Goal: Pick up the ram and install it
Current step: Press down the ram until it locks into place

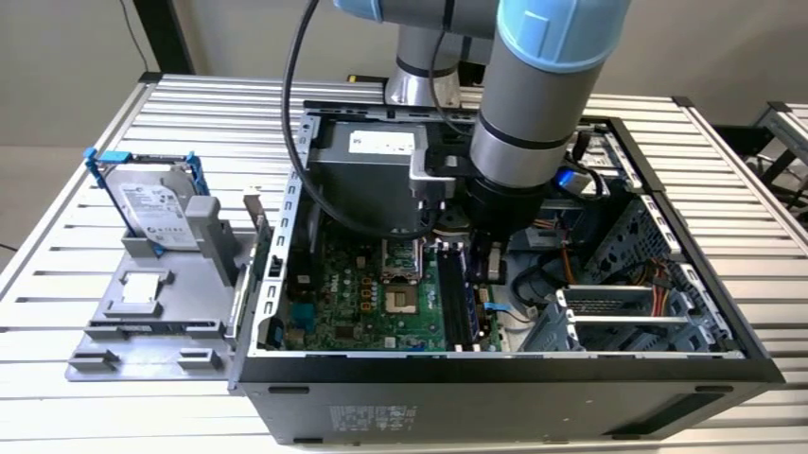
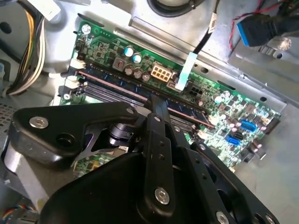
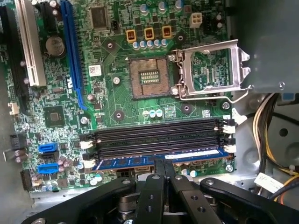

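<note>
The ram (image 3: 126,163) is a thin blue stick standing in the motherboard slot closest to my fingers; in the second wrist view the ram (image 2: 187,111) runs along the board's edge slot. My gripper (image 3: 164,163) is shut, its two black fingers pressed together, tips on the middle of the ram's top edge. The second wrist view has the gripper (image 2: 156,100) meeting the stick at the same spot. In the exterior view the gripper (image 1: 486,260) reaches down inside the open computer case (image 1: 505,378), over the green motherboard (image 1: 366,293).
Three empty black memory slots (image 3: 154,135) lie beside the ram. An open processor socket (image 3: 147,77) and bundled cables (image 3: 271,121) are near. A blue-framed hard drive (image 1: 151,203) stands on a grey fixture (image 1: 151,312) at the exterior view's left. The power supply (image 1: 366,161) sits at the case's back.
</note>
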